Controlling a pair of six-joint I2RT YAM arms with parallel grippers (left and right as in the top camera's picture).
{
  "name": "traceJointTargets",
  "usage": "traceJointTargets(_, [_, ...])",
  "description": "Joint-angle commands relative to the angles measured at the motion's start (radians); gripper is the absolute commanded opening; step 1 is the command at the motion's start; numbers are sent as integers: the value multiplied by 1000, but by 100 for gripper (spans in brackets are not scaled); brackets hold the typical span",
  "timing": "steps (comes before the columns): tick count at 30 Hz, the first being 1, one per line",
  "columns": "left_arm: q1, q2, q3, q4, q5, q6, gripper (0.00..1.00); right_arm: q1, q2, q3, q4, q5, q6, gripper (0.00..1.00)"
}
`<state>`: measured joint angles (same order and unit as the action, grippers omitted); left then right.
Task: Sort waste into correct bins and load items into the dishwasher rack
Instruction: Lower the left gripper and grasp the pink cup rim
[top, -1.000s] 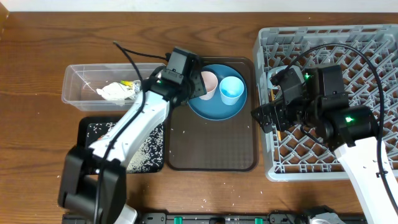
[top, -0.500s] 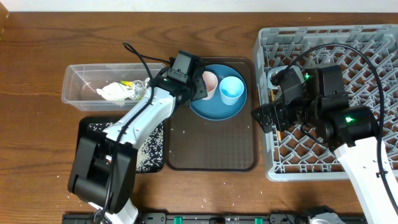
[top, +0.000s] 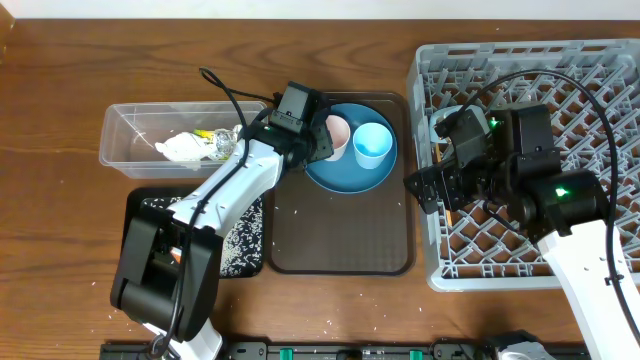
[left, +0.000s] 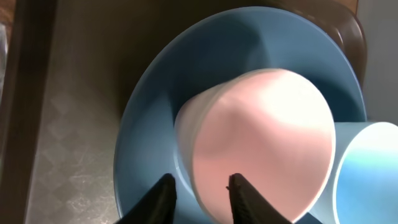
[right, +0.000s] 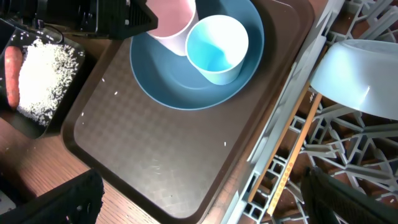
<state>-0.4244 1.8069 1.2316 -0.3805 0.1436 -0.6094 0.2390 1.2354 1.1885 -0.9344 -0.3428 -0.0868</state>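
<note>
A pink cup (top: 337, 133) (left: 261, 143) stands beside a light-blue cup (top: 372, 145) (right: 216, 46) on the dark-blue plate (top: 350, 172) (left: 149, 124). My left gripper (top: 322, 138) (left: 199, 186) is narrowly open astride the pink cup's near wall. One finger is outside over the plate and the other is inside the cup. My right gripper (top: 425, 185) (right: 205, 199) hangs wide open and empty over the left edge of the grey dishwasher rack (top: 600, 60). In the rack lie a pale-blue bowl (right: 357, 74) and wooden chopsticks (right: 292, 155).
The plate sits on a brown serving tray (top: 340, 240). Left of it, a clear tub (top: 130, 140) holds crumpled white paper (top: 185, 148) and wrappers. A black tray (top: 150, 205) in front of the tub holds rice (right: 40, 78) and a carrot (right: 11, 74). Loose grains dot the table.
My left gripper has come down a little onto the pink cup's rim and its jaws have narrowed. The right arm has not moved.
</note>
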Motion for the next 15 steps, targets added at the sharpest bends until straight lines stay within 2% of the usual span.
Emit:
traceJointTargets(1, [2,10,16,-9,-2,2,25,4,1,8,-1,0,4,99])
traceJointTargets(9, [3,10,16,-41,-6,2,19,4,1,8,-1,0,4,99])
traceJointTargets(10, [3,10,16,-40,-6,2,14,4,1,8,-1,0,4,99])
traceJointTargets(15, [3,10,16,-40,-25,2,8,4,1,8,-1,0,4,99])
